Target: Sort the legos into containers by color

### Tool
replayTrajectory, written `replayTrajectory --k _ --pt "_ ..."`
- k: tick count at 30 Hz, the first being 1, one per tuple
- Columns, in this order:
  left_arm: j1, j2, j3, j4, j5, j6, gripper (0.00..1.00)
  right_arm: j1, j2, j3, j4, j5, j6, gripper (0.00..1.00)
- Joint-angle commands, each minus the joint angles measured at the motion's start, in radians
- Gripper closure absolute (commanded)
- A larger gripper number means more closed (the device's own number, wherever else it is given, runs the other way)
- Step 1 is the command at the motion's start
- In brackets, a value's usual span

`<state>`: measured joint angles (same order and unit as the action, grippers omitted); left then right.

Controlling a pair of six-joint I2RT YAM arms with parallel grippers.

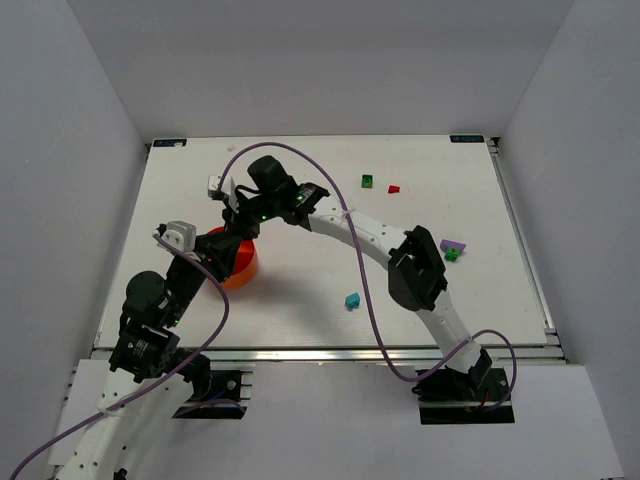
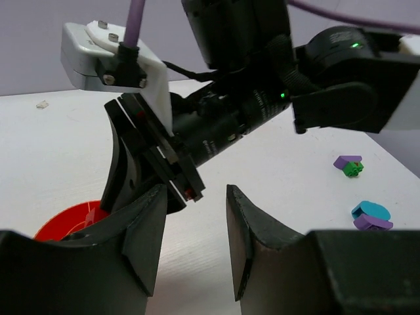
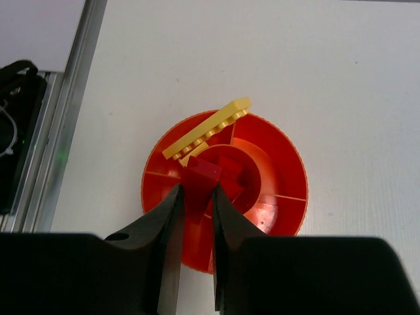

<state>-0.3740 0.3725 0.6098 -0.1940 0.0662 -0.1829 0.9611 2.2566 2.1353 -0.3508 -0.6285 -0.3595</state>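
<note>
Top external view, starting at the left: the left arm sits high over the white matte surface [image 1: 450,170]. Its wrist camera shows the left claw [image 2: 193,246] parted, with nothing between its dark, wedge-shaped fingers. It seems to be waiting just beside the round red-orange plastic bowl [image 3: 275,157], leaving room for the other arm.

The bowl is glossy, with a ridged rim and thin walls that split it into a centre well and outer sectors. Several red pieces lie in the well. A long flat yellow plastic brick [image 3: 209,128], studded along its top, lies tilted across the far rim. It is half in and half out, and does not match the red pieces below.

The right arm reaches across from the far side so that the right claw [image 3: 195,197] hangs straight above the well. Its fingers are closed narrowly on a small dark red plastic brick [image 3: 202,174], pinched at the tips. Held there, the brick looks lined up to drop among the same colour.

Further right, loose bricks lie well apart on the surface. They are a teal brick [image 1: 352,300] nearest the arms, a green brick [image 1: 368,181] and a small red brick [image 1: 394,188] near each other toward the back, and a purple-and-green pair [image 1: 452,248] touching each other. All are hard, shiny and tiny, so each needs a fingertip pinch. Much of the sorting looks undone.
</note>
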Motion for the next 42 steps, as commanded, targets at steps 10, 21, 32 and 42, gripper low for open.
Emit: replayTrajectory --k 10,21,32,42 --pt "0.007 -0.012 -0.010 0.011 -0.005 0.008 0.48 0.002 0.095 0.040 0.220 0.064 0.195 0.85" --pt "0.007 -0.009 -0.008 0.010 -0.005 0.008 0.47 0.001 0.074 0.024 0.205 0.069 0.206 0.46" --pt "0.007 -0.009 -0.008 0.010 0.012 0.007 0.85 -0.136 -0.092 -0.081 0.167 0.182 0.272 0.95" --pt "0.007 -0.001 -0.004 0.008 0.044 0.010 0.86 -0.369 -0.267 -0.353 0.165 0.323 0.258 0.85"
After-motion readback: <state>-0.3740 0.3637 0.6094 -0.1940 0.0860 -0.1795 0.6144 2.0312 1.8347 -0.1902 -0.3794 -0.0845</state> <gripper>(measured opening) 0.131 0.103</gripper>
